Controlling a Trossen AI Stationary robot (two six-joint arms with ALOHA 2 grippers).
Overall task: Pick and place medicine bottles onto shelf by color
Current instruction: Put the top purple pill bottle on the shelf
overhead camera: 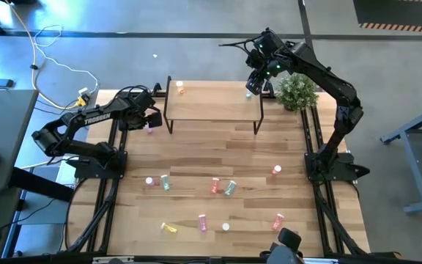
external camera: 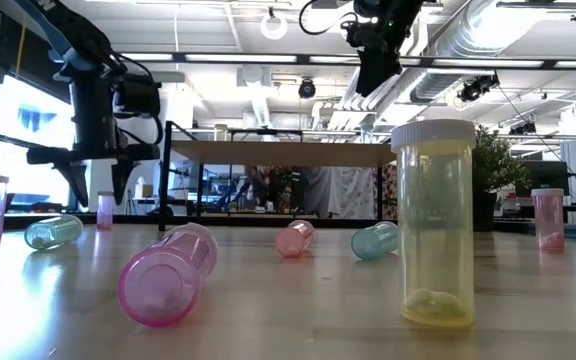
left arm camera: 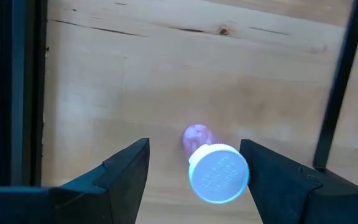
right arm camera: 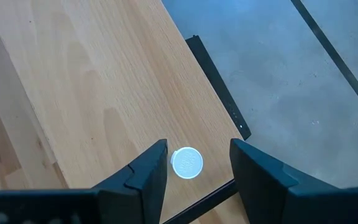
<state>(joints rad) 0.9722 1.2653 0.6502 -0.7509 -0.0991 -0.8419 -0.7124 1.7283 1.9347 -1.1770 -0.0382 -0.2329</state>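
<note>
A pink medicine bottle (left arm camera: 215, 172) with a white cap stands upright on the table by the shelf's left legs, also in the high view (overhead camera: 150, 130). My left gripper (left arm camera: 194, 148) points down over it, open, one finger on each side of the cap; I see no touch. On the light-wood shelf (overhead camera: 211, 107), a white-capped bottle (right arm camera: 186, 163) stands near the far right corner. My right gripper (right arm camera: 197, 147) hangs open well above that bottle (external camera: 373, 75). An orange bottle (overhead camera: 180, 89) stands on the shelf's far left.
Several loose bottles lie or stand across the near half of the table, among them a pink one (overhead camera: 215, 185), a pale green one (overhead camera: 230, 188) and a yellow one (overhead camera: 170, 228). A potted plant (overhead camera: 297, 91) stands right of the shelf. The shelf's dark leg (left arm camera: 334, 93) is close to my left gripper.
</note>
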